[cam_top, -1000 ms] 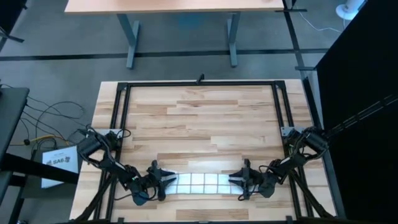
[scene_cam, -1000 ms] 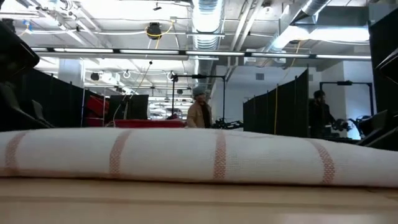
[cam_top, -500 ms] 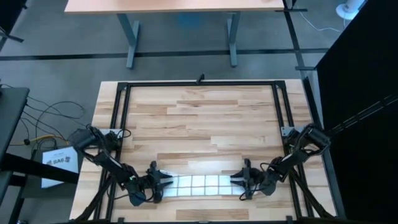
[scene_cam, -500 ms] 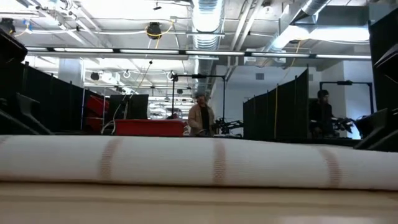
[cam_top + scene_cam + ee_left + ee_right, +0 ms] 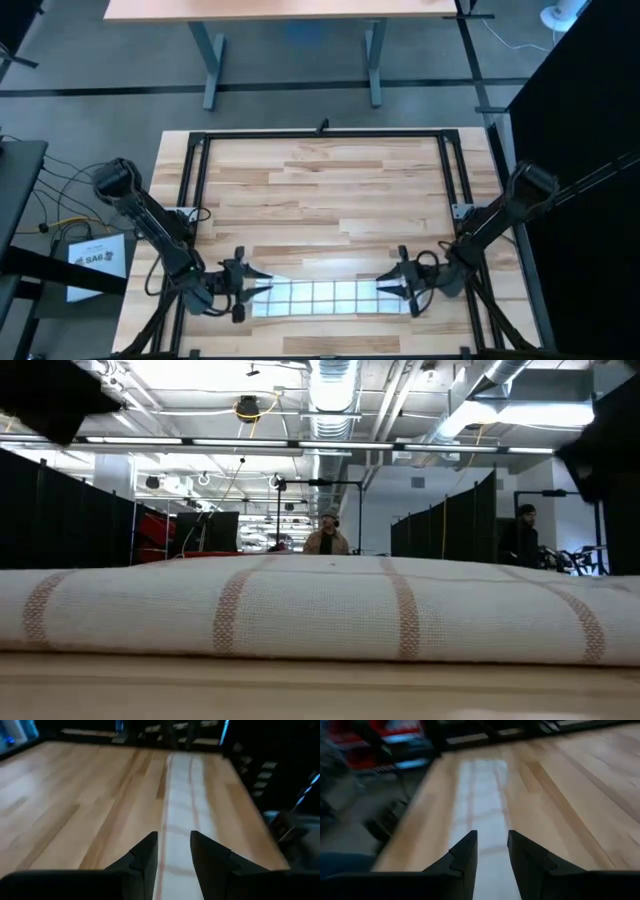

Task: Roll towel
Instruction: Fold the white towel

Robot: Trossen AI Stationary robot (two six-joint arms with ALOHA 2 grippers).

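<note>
The towel (image 5: pixel 325 297), white with a thin dark grid, lies as a long narrow roll along the table's near edge. It fills the foreground of the low view (image 5: pixel 320 615). My left gripper (image 5: pixel 262 287) is open over the roll's left end, fingers pointing toward the table's right. My right gripper (image 5: pixel 385 287) is open over the roll's right end, fingers pointing toward the table's left. In each wrist view the towel (image 5: pixel 177 795) (image 5: pixel 480 795) runs away from between the fingers, which stand above it.
A black metal frame (image 5: pixel 320 134) runs around the tabletop. The wooden tabletop (image 5: pixel 320 200) beyond the roll is bare. A white printed sheet (image 5: pixel 95 258) lies off the table at the left. People stand in the room behind (image 5: pixel 330 540).
Both arms have risen at their elbows, and both grippers have drawn a little outward, uncovering the roll's two ends. The roll has shifted slightly toward the table's near edge and shows taller in the low view.
</note>
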